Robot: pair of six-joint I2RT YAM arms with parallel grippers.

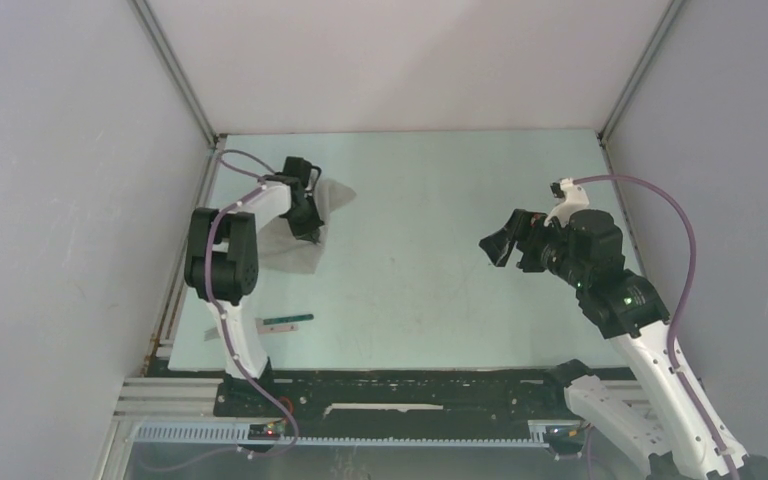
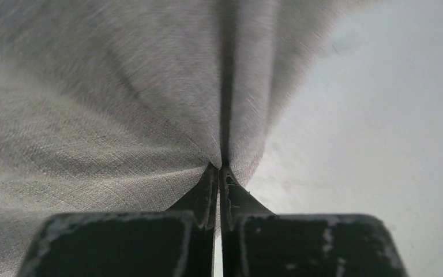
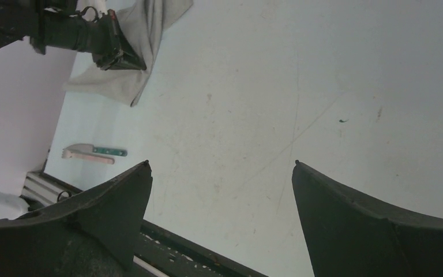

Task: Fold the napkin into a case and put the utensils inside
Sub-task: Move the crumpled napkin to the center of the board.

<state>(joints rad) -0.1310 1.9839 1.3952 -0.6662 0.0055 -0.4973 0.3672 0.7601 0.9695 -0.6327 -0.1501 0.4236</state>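
The light grey napkin lies rumpled at the table's far left, with a lower flap toward the near side. My left gripper is down on it. In the left wrist view its jaws are pressed together on a pinched ridge of the napkin, tips at the left gripper. No case is in view. The utensils lie side by side near the left front edge: a green-handled piece and a pale slim piece. My right gripper hovers open over bare table at the right, its jaws wide apart and empty.
White enclosure walls close in the table on the left, back and right. A black rail runs along the near edge between the arm bases. The left arm's black elbow stands to the left of the napkin.
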